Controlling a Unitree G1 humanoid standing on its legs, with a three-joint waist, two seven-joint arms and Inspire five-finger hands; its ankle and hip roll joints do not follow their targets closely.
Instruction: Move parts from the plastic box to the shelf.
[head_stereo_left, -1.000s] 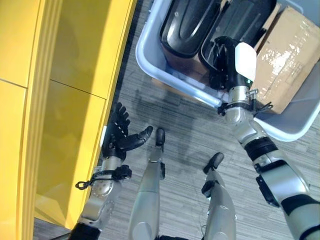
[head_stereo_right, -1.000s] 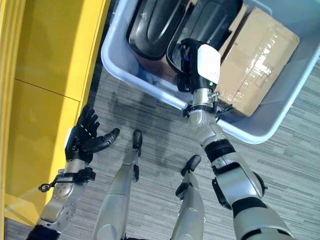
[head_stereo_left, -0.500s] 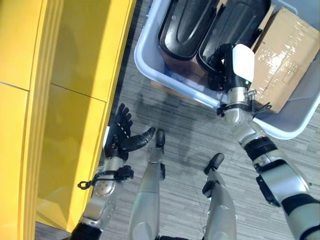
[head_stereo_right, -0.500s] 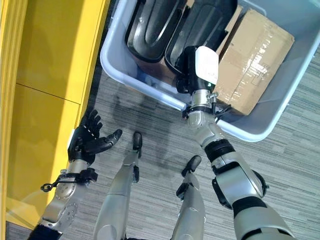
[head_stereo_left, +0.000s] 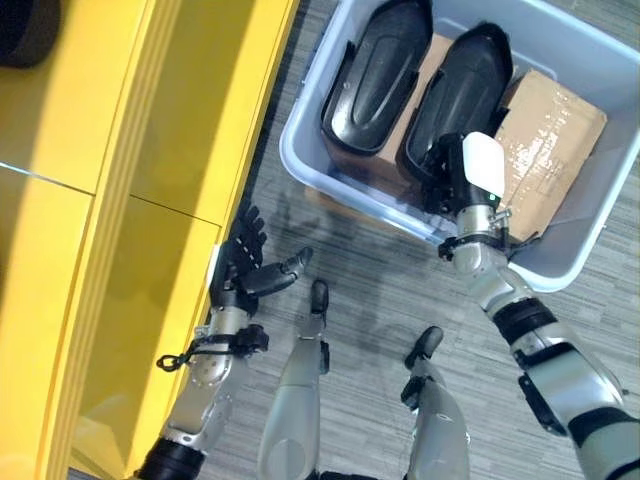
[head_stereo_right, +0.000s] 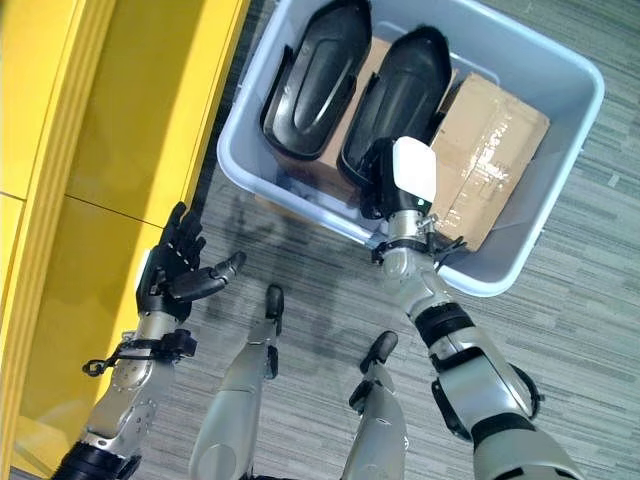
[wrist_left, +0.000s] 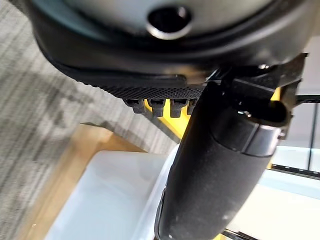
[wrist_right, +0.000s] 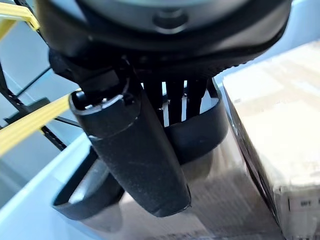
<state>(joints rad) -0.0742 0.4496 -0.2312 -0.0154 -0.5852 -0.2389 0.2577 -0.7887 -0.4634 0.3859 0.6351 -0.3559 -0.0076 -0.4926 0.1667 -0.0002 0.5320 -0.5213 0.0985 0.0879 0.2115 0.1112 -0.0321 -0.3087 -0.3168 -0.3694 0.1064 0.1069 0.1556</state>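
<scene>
A pale blue plastic box (head_stereo_left: 293, 150) stands on the floor and holds two black moulded parts side by side, the left part (head_stereo_left: 375, 75) and the right part (head_stereo_left: 465, 85). My right hand (head_stereo_left: 480, 165) is over the box's near rim, at the near end of the right part. In the right wrist view that part's curved rim (wrist_right: 200, 135) crosses right past my right hand (wrist_right: 130, 145). My left hand (head_stereo_left: 240, 275) hangs open and holds nothing, beside the yellow shelf (head_stereo_left: 130, 150).
A taped cardboard box (head_stereo_left: 550, 130) lies in the plastic box, to the right of the black parts. A dark rounded thing (head_stereo_left: 25, 25) sits on the shelf at the far left. Grey striped floor lies between the shelf and the box.
The whole picture has shifted, so the camera moved; more of the box and shelf shows. My right hand stays at the same part's end, and my left hand stays open.
</scene>
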